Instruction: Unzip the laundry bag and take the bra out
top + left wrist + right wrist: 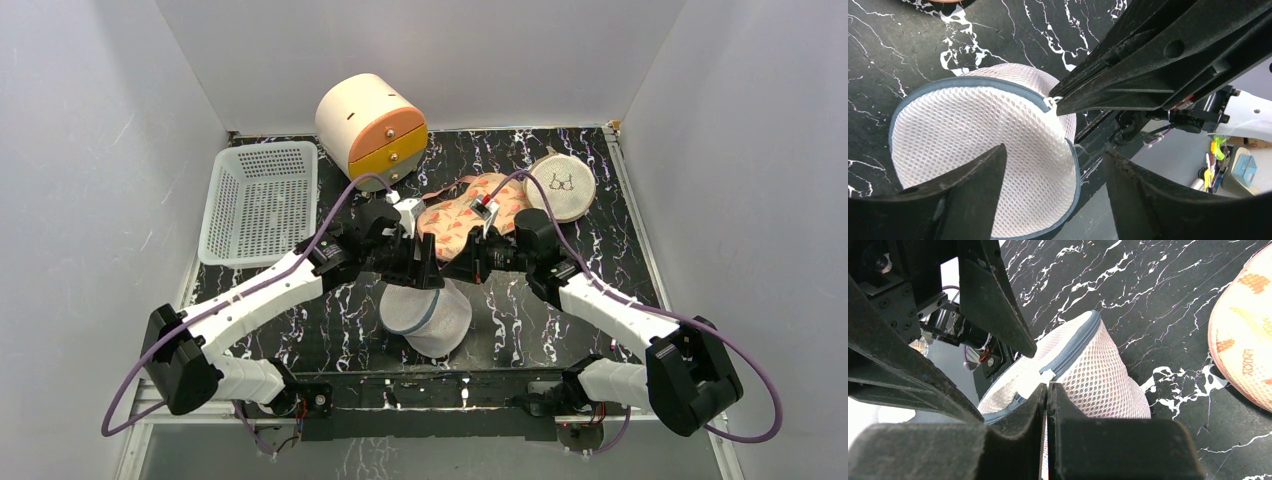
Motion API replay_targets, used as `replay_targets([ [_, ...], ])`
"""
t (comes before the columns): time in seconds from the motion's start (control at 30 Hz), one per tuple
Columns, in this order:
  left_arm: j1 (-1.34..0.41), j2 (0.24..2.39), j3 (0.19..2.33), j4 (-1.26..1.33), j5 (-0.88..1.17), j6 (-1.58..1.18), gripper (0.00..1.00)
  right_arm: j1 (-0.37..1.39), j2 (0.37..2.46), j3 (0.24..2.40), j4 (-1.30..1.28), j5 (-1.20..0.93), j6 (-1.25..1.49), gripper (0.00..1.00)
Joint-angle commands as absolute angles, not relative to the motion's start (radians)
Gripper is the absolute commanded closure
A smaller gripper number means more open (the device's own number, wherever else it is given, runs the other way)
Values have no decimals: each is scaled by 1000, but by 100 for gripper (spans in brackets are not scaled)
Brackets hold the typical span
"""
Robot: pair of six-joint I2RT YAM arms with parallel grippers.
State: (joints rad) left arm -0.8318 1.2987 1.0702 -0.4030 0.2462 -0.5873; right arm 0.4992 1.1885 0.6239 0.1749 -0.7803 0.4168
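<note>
**Item 1, task object.** White fine-mesh cylindrical laundry bag (425, 318) with a blue-grey zip band round its rim. It hangs tilted from the right gripper over the black white-veined marble-pattern table (630, 230), at the near middle, between the two arms.

**Item 2.** Small white zipper pull (1047, 376), on the band at the upper edge of the bag.

**Item 3.** Right gripper (1048, 387). Fingers pressed together on the zipper pull.

**Item 4.** Left gripper (1055, 150). Fingers spread wide and holding nothing, hanging just above the bag's flat mesh face.

**Item 5, bystanders.**
- White perforated plastic basket (258, 200), far left.
- Cream round drawer box with orange fronts (370, 125), at the back.
- Beige round mesh pouch with a bra icon (560, 185), back right.
- Peach patterned fabric piece (470, 215), just beyond the grippers.

**Progress.**
- Done: the pull is caught.
- Zip: wherever the band shows, it reads as closed, with no gap in either wrist view. Unzipping appears to be at its very start.
- Bra: not on show. A faint pink tint comes through the mesh in the right wrist view, but the contents cannot be identified.
- Left to do: run the pull round the rim, open the bag, and lift the bra out.
</note>
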Motion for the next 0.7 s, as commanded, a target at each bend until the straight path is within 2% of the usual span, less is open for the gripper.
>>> replay_targets([
  [0.0, -847, 1329, 1115, -409, 247, -628, 39, 508, 1171, 674, 201, -762, 405, 100],
  [0.27, -849, 1387, 1152, -422, 207, -565, 63, 512, 1181, 685, 183, -755, 395, 100],
  [0.43, -848, 1434, 1228, -519, 147, -465, 89, 512, 1182, 700, 160, -726, 383, 100],
  [0.57, -849, 1439, 1288, -564, 141, -337, 100, 511, 1168, 704, 139, -663, 379, 100],
  [0.67, -849, 1429, 1306, -580, 144, -222, 100, 503, 1165, 703, 138, -634, 390, 100],
])
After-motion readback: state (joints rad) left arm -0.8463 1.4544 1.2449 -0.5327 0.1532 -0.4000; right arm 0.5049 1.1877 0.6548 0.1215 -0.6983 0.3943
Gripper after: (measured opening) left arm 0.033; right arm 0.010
